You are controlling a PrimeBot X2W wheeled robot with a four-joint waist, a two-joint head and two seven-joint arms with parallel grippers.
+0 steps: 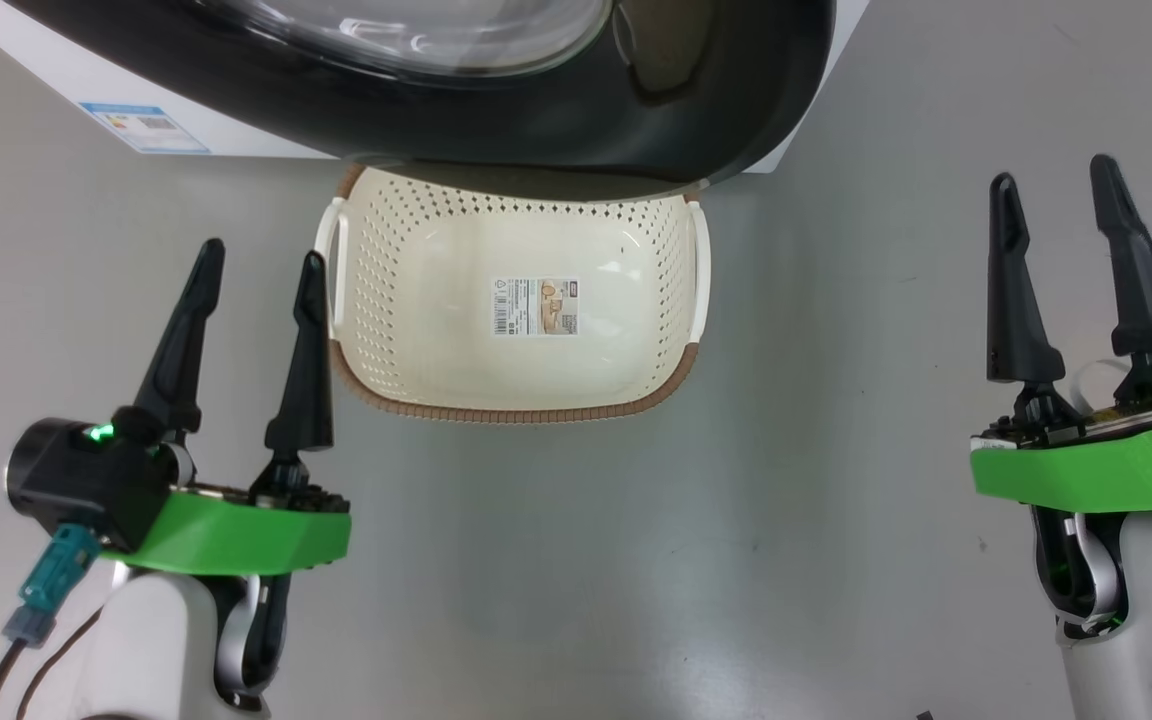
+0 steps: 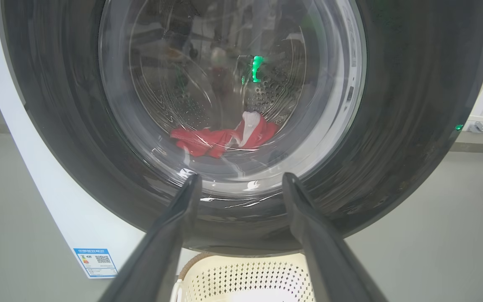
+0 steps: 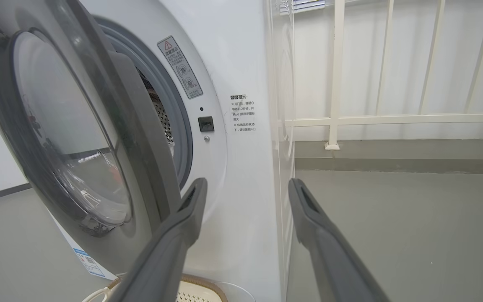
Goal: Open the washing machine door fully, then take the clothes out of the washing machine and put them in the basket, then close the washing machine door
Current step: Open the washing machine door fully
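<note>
**Head view.** The round washing machine door (image 1: 696, 110), with a glossy black rim and a bulging clear glass window, is seen along the top edge, overhanging the far rim of the basket. The white boxy washing machine (image 1: 46, 70) is seen behind it, with a small blue label (image 1: 143, 127) on its front. The cream-white perforated plastic basket (image 1: 396, 300), with a brown woven-look rim and white side handles, is set on the grey floor (image 1: 576, 580) just before the machine. A paper label (image 1: 534, 306) is fixed to the basket's floor. The left gripper (image 1: 262, 252), dark-fingered on a green mount, is placed beside the basket's left handle. Its fingers are spread apart with nothing between them. The right gripper (image 1: 1054, 172) is held well apart from the basket, its fingers likewise spread and unladen.

**Left wrist view.** The bright red clothes (image 2: 220, 136) with a white patch are seen through the door glass, lying at the bottom of the perforated steel drum (image 2: 266, 96). The left gripper's parted fingers are pointed at the door's lower rim.

**Right wrist view.** The door is shown ajar, swung partly out from the grey rubber seal (image 3: 185, 138). The right gripper's parted fingers are aimed at the machine's white front beside the door's free edge. A white railing (image 3: 338, 75) is recorded to the right.
</note>
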